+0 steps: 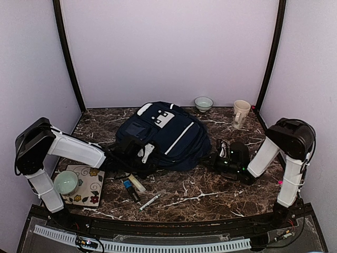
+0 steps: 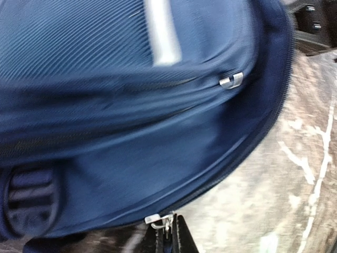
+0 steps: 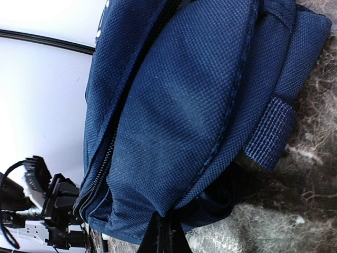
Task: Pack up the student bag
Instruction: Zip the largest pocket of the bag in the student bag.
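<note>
The student bag (image 1: 163, 134), a navy blue backpack with white stripes and a white patch, lies flat in the middle of the table. My left gripper (image 1: 135, 159) is at the bag's near left edge. In the left wrist view its fingers (image 2: 184, 240) are shut on a silver zipper pull (image 2: 159, 220) at the bag's seam. A second zipper pull (image 2: 231, 80) sits higher on the bag (image 2: 131, 105). My right gripper (image 1: 211, 158) is at the bag's right edge. In the right wrist view it (image 3: 167, 237) is shut on a fold of the bag's fabric (image 3: 179, 121).
In front of the bag lie a pale tube (image 1: 138, 183), a dark marker (image 1: 130, 190) and a pen (image 1: 151, 200). A floral tile (image 1: 90, 188) with a green cup (image 1: 67, 182) is at the near left. A mug (image 1: 240, 113) and a small bowl (image 1: 203, 103) stand at the back right.
</note>
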Robot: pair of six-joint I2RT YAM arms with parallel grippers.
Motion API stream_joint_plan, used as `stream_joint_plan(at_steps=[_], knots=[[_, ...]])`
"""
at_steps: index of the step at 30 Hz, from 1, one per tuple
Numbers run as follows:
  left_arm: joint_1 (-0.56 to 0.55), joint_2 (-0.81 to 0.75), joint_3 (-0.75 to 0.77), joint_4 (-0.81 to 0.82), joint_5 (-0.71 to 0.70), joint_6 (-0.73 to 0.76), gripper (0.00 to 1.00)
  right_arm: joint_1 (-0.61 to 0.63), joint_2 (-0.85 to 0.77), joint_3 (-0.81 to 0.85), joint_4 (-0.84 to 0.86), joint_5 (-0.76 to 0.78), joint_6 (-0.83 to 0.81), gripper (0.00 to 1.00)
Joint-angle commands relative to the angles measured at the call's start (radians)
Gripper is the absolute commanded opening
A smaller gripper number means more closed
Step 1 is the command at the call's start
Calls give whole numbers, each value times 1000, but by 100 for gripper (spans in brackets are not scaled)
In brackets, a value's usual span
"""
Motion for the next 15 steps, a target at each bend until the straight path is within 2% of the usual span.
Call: stream_joint_plan(at_steps=[1, 15], knots=[[-70, -57, 49, -56, 104, -11, 0, 40, 1, 0, 30, 23, -29, 0], [-176, 69, 211, 12, 261, -81, 0, 64, -58, -5, -74, 83, -95, 0]])
